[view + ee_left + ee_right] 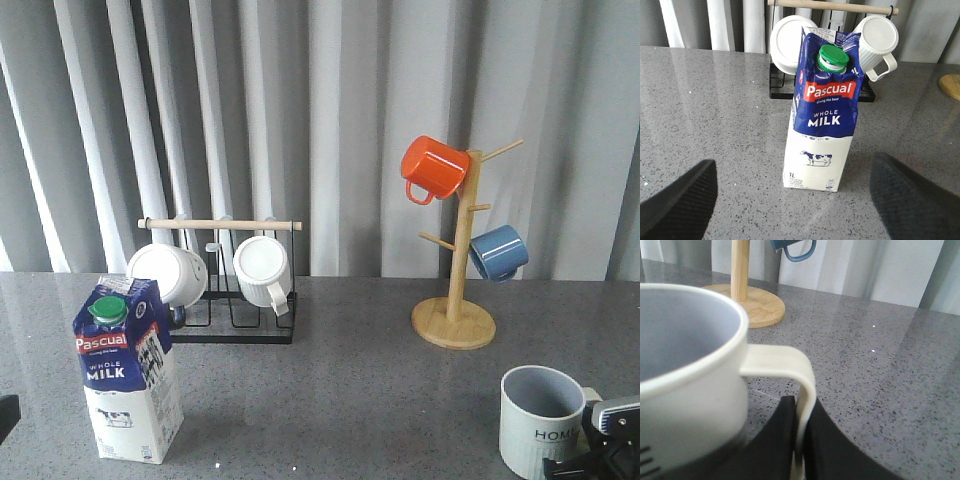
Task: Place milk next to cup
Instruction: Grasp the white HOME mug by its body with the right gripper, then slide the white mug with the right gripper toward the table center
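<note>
One milk carton [127, 368] stands upright at the table's [340, 380] front left, ahead of the wide-spread fingers [677, 205] of the left end effector [795, 200], untouched. One HOME cup [541, 420] sits front right, its handle pinched by the right end effector [800, 440]. Two white mugs [262, 270] hang on a rack, and one orange mug [434, 168] and one blue mug [498, 252] hang on a wooden tree.

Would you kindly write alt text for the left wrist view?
A Pascual whole milk carton stands upright on a grey speckled table, ahead of the open left gripper's dark fingers. Behind it, two white mugs hang on a black rack.
</note>
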Motion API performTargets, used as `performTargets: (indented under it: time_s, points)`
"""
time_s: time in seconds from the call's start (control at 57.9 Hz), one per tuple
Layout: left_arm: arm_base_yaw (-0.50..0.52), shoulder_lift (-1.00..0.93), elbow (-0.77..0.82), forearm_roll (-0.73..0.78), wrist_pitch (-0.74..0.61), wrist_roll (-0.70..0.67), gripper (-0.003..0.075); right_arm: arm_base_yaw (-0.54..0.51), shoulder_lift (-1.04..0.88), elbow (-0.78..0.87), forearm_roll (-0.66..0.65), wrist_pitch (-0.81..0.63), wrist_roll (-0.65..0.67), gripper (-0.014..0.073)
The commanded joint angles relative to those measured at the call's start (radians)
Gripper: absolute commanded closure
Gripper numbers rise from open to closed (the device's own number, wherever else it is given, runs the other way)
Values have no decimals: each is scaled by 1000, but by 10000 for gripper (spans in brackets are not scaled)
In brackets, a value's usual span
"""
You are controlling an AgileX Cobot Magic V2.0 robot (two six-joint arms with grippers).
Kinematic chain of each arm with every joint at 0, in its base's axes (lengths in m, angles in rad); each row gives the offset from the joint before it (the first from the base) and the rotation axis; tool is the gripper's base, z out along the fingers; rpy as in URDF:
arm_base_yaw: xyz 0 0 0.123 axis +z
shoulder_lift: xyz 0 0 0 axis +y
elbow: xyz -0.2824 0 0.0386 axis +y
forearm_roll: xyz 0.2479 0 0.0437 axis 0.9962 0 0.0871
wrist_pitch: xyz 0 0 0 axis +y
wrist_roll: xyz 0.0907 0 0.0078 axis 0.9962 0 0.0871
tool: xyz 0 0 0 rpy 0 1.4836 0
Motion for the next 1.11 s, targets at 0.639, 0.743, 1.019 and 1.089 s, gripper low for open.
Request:
performTargets:
  time_s: [0.639, 0.743, 1.019, 1.089]
  points:
    - [0, -5, -35, -8, -67, -2, 133, 115, -229, -19, -22, -63, 150, 598]
    - [0, -5, -35, -8, -62, -2, 133, 206, -229, -22, 73, -35, 137, 598]
    - [0, -5, -35, -8, -47, -2, 133, 425, -189, -126, 397, 54, -8, 597]
    - [0, -5, -35, -8, -47, -2, 133, 466, -169, -163, 444, 91, -60, 597]
